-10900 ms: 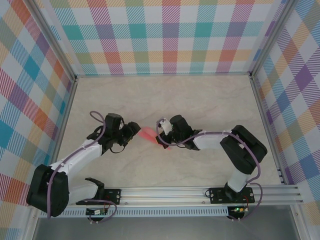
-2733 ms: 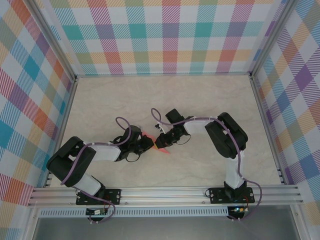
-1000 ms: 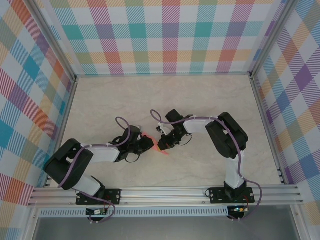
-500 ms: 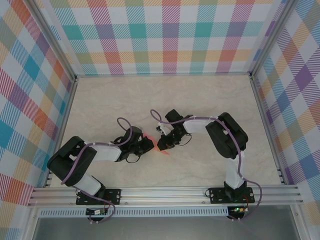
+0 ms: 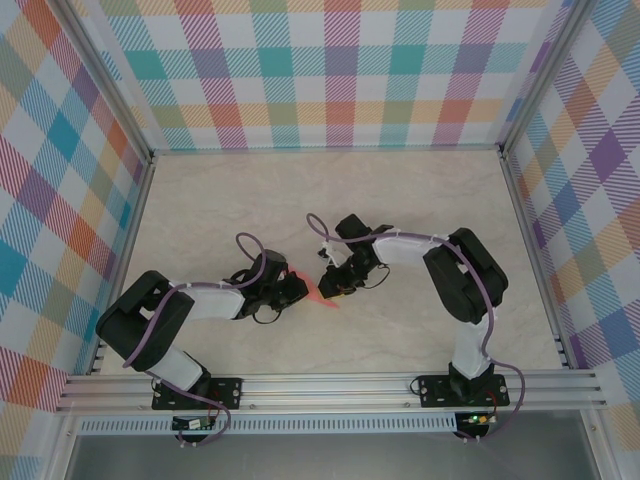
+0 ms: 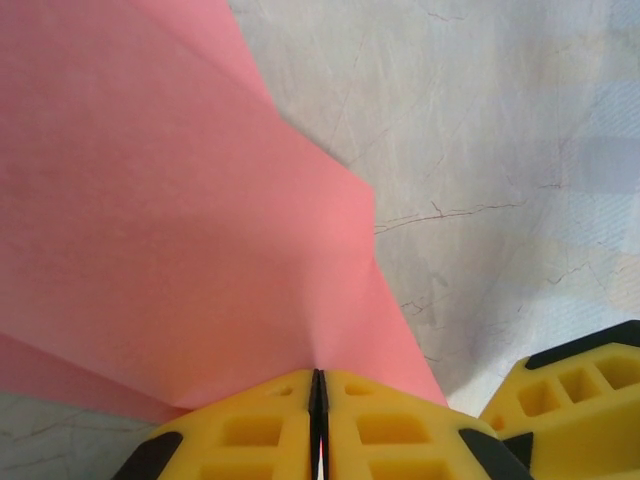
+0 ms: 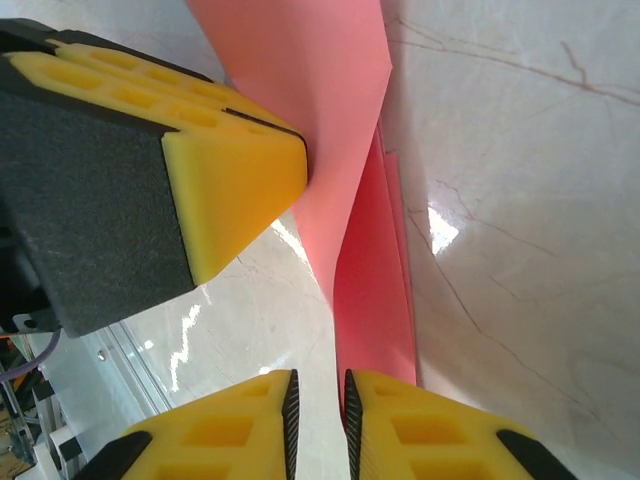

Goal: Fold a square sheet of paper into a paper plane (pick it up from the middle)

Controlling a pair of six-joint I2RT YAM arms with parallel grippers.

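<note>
- The left gripper (image 5: 296, 291) lies low over the tabletop (image 5: 420, 200), about midway between the left and right edges and somewhat nearer to the near edge than to the far one.
- In the left wrist view its two yellow fingers (image 6: 250, 430) are pressed together, and the salmon-pink sheet of paper (image 6: 180, 220) is clamped in the seam between them.
- The sheet is folded, with sharp creases and a pointed outline. Seen from above, it is a small pointed shape between the two grippers.
- The right gripper (image 5: 336, 284) is just beside the paper on its right side, facing the left gripper.
- In the right wrist view its jaws stand a little apart, with a narrow gap between them. The lower edge of the paper comes down at this gap and at the right finger (image 7: 450, 430). I cannot tell if it touches them.
- Beyond them, the far part of the tabletop is pale marble pattern up to the chequered walls (image 5: 340, 70).
</note>
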